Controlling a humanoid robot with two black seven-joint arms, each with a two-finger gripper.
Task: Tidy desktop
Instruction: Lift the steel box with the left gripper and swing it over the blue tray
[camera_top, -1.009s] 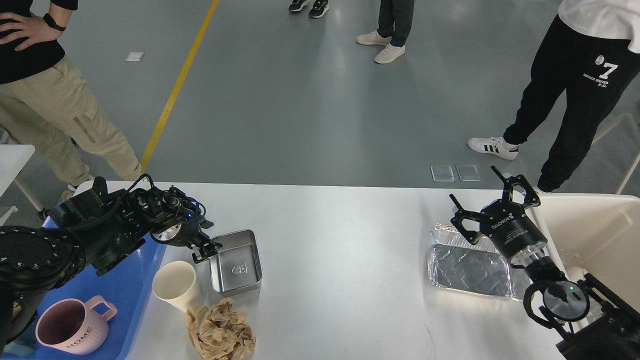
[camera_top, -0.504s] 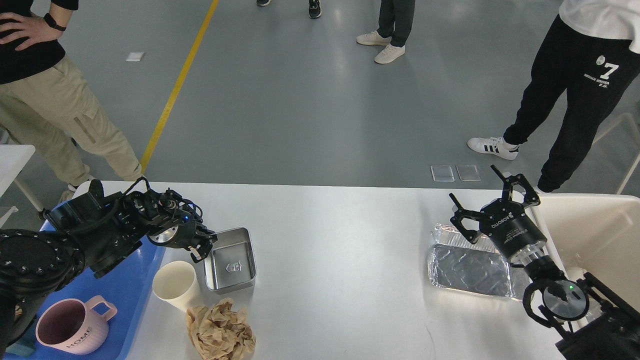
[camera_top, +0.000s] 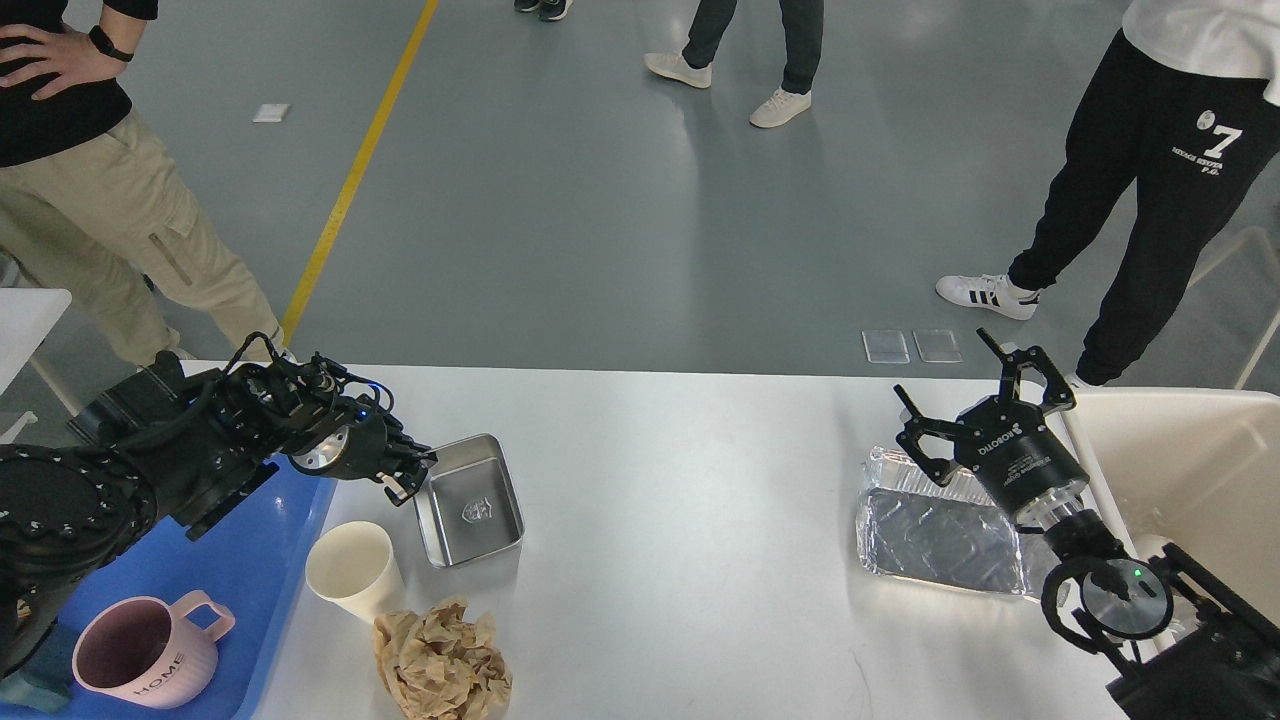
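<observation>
Across the lower half of my view stretches the wide white desktop (camera_top: 680, 470). Toward its left end, my left gripper (camera_top: 412, 478) pinches the left rim of a shallow square steel tin (camera_top: 470, 500), fingers closed on it. Just nearer me stand a cream paper cup (camera_top: 352, 570) and a crumpled brown paper wad (camera_top: 442, 660). Off that left edge sits a blue plastic tray (camera_top: 250, 570) holding a pink mug (camera_top: 135, 655). Toward the desktop's right end, my right gripper (camera_top: 975, 395) hangs spread wide and empty above a crinkled foil tray (camera_top: 930, 535).
</observation>
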